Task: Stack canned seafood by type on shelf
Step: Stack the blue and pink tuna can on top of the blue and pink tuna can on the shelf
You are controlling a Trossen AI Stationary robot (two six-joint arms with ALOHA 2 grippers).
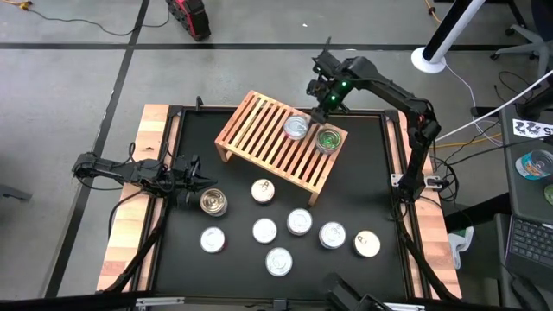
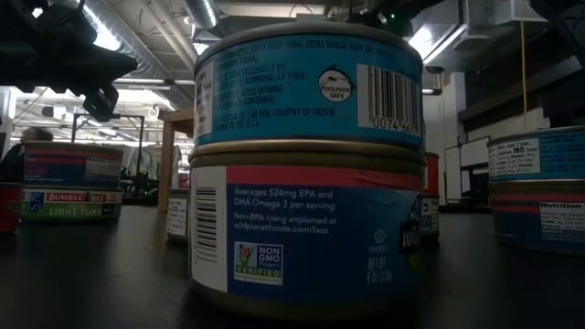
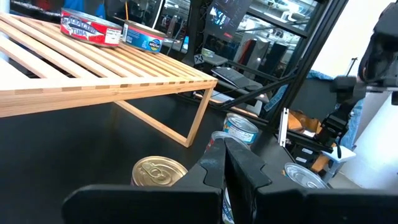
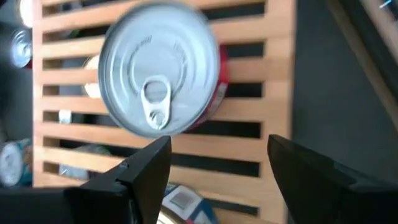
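Note:
The wooden slatted shelf (image 1: 268, 138) stands at the table's back middle with two cans on its right end: a red-sided can (image 1: 296, 128) (image 4: 158, 74) (image 3: 90, 28) and a blue-sided can (image 1: 328, 138) (image 3: 143, 36). My right gripper (image 1: 320, 108) (image 4: 217, 168) hovers open just above these two, holding nothing. Several more cans lie on the black table in front of the shelf, such as a cream-lidded can (image 1: 263, 191) and a silver-lidded can (image 1: 299, 222). My left gripper (image 1: 193, 184) (image 3: 230, 168) is shut and empty, low at the table's left, beside a gold-lidded can (image 1: 213, 202) (image 3: 158, 173).
In the low view, a stack of two blue-labelled cans (image 2: 306, 183) fills the foreground, with other cans to either side. The table's wooden side rails (image 1: 147, 155) border the black mat. Cables and a monitor stand lie off the table's right.

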